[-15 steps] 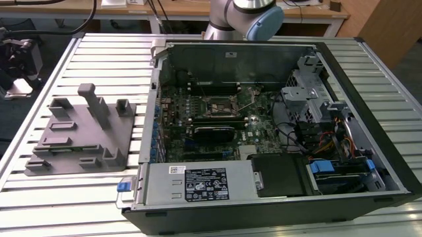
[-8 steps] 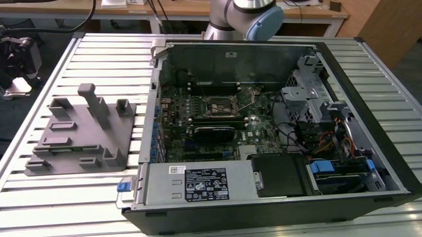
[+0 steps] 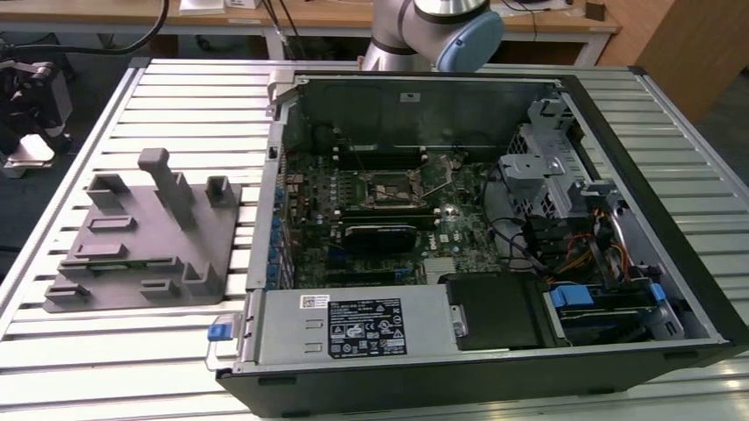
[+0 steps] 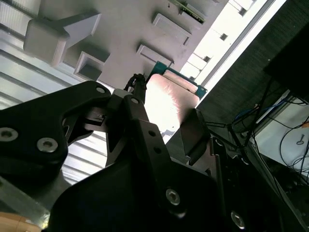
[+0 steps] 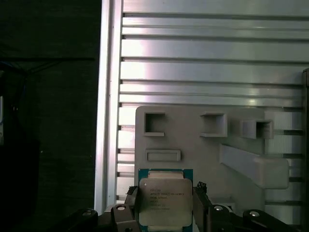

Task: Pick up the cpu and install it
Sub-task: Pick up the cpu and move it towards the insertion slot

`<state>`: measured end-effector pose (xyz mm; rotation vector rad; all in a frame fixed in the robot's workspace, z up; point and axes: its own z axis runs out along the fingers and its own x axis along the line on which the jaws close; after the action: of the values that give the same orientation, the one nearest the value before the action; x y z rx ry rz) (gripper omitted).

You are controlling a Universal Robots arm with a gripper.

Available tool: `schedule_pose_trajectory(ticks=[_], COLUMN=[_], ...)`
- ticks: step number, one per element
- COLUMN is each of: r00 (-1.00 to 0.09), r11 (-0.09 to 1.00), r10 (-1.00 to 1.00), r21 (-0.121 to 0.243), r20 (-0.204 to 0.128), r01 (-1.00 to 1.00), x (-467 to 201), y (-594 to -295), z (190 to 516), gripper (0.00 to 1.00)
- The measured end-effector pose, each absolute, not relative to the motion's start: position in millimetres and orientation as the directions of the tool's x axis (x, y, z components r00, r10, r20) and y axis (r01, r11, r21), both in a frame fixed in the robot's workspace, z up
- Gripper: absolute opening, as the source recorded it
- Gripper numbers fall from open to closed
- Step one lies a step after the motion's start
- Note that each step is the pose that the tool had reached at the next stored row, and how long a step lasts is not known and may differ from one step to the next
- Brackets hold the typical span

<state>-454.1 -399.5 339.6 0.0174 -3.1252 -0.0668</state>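
Clamping cpu (image 5: 165,200) by opposite edges, hand (image 5: 165,207) closed on it, over grey holder block (image 5: 203,145).

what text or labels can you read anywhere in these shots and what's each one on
No text can be quoted as it reads.
cpu, metal top in the first wrist view: several lines of dark print, too small to read.
Black-and-white label on the grey power supply: rows of print and marks, too small to read.
Small white sticker on the computer case's far wall: unreadable.
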Motion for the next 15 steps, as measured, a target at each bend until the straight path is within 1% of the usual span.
schedule_pose_trajectory(ticks=[15], r00=[-1.000], r11=[0.999], r10=[-0.011], r21=[0.043], r20=[0.015], r01=[-0.011], x=[-454], y=[-398], z=[360], gripper=[0.53])
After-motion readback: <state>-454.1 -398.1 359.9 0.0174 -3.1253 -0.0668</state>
